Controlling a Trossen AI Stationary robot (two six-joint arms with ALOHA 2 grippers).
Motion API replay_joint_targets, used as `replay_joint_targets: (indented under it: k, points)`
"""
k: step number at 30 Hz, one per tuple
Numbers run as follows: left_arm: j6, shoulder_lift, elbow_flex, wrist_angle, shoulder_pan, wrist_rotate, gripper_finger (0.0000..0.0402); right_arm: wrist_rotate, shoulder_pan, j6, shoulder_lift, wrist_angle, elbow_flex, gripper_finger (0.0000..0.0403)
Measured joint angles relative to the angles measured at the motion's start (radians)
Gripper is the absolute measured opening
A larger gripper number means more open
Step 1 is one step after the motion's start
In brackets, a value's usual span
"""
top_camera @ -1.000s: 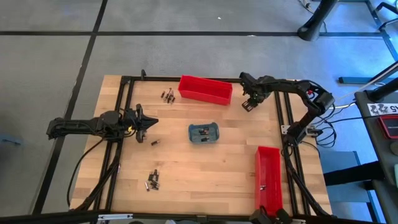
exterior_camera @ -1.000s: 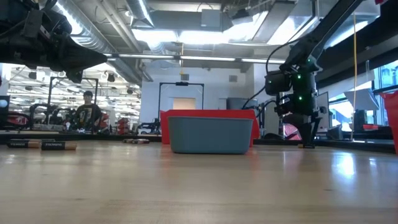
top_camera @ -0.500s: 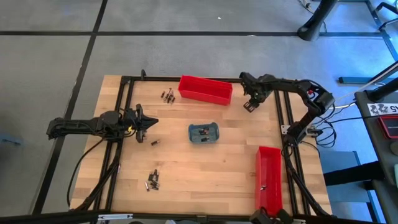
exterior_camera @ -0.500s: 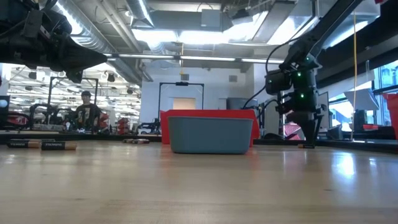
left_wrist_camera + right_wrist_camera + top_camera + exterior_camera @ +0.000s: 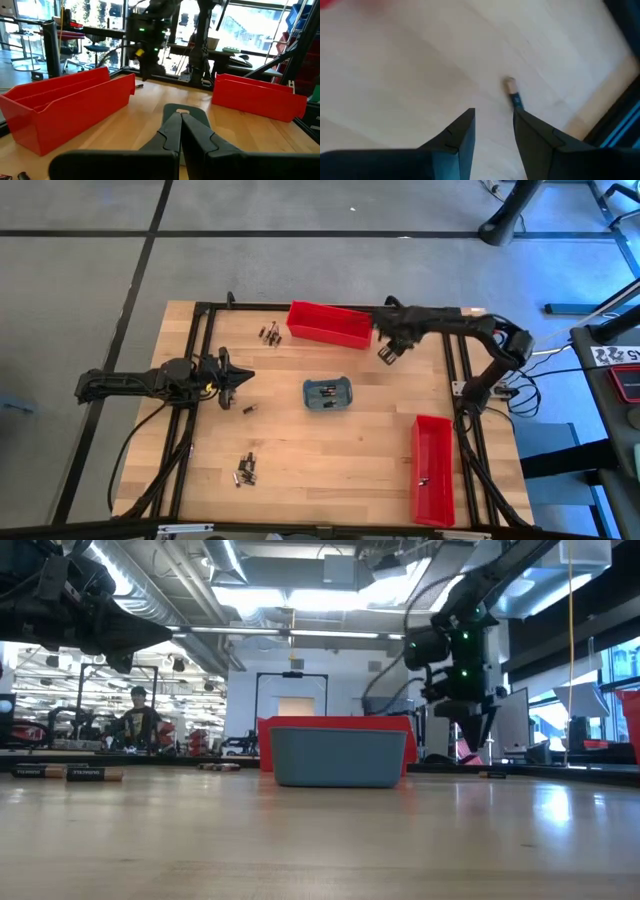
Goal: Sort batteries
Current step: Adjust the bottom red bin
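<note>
My right gripper (image 5: 386, 353) hangs open above the table near the right end of the far red bin (image 5: 330, 325). It also shows in the low view (image 5: 472, 735), raised off the wood. One small battery (image 5: 514, 94) lies on the table ahead of its fingertips (image 5: 494, 112), untouched, and shows in the low view too (image 5: 493, 774). More batteries lie in a far cluster (image 5: 269, 333), a near cluster (image 5: 245, 470), singly (image 5: 249, 408), and inside the grey-blue tray (image 5: 329, 393). My left gripper (image 5: 235, 376) waits shut at the table's left (image 5: 180, 117).
A second red bin (image 5: 432, 480) lies along the right near side with one battery (image 5: 421, 480) in it. A black frame (image 5: 200, 330) borders the wooden table. A person (image 5: 140, 720) sits far behind in the room.
My right gripper has risen off the table and swung toward the table's left, toward the far red bin's end. The battery that lay under its fingertips has stayed on the wood.
</note>
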Motion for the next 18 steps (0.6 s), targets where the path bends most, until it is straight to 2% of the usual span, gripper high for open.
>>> replay_joint_targets:
  k: [3,6,9,14,18]
  points:
    - [0.022,0.0,0.0,0.0,0.0,0.0,0.0001,0.044,0.131,0.037,0.0,-0.009,0.008,0.0133]
    - [0.05,0.0,0.0,0.002,0.0,-0.013,0.0001,0.041,0.248,0.082,0.0,-0.026,0.044,0.0133]
    - [0.053,0.0,0.0,0.003,0.0,-0.024,0.0001,0.001,0.34,0.13,0.0,-0.123,0.109,0.0133]
    - [0.026,0.0,0.0,0.003,0.0,-0.026,0.0001,-0.126,0.487,0.163,0.0,-0.329,0.304,0.0133]
    - [0.007,0.0,0.0,0.003,0.0,-0.026,0.0001,-0.18,0.615,0.226,-0.001,-0.509,0.418,0.0133]
